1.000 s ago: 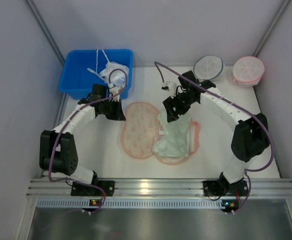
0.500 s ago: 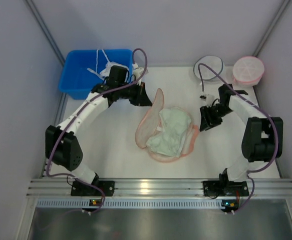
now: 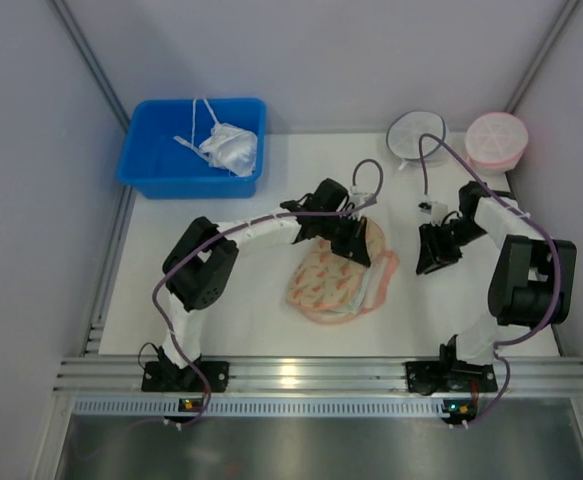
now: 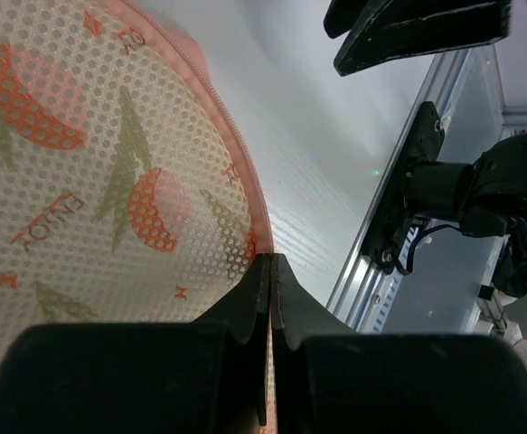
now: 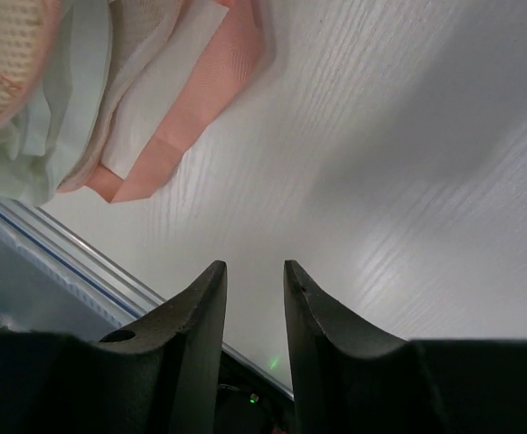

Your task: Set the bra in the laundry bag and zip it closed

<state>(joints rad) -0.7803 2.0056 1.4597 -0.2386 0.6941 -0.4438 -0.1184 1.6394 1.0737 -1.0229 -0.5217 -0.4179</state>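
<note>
The peach-pink floral laundry bag (image 3: 329,282) lies mid-table with its lid folded over the lower half. The pale cream bra is mostly hidden inside; a sliver shows at the bag's right edge (image 3: 373,291), and its greenish-white fabric shows in the right wrist view (image 5: 69,99). My left gripper (image 3: 356,247) is shut on the lid's pink zipper rim (image 4: 236,158), fingertips pinched together (image 4: 270,264) at the printed mesh lid (image 4: 73,154). My right gripper (image 3: 433,263) is open and empty (image 5: 256,271), over bare table just right of the bag's pink rim (image 5: 218,63).
A blue bin (image 3: 156,165) at the back left holds a bright white bra (image 3: 229,148). A round white mesh pouch (image 3: 416,133) and a round pink pouch (image 3: 496,140) stand at the back right. An aluminium rail (image 3: 301,375) runs along the near edge.
My left gripper has swung the bag's lid from the left over to the right, folding it down across the bra. My right gripper has moved well to the right and slightly towards the front, still open.
</note>
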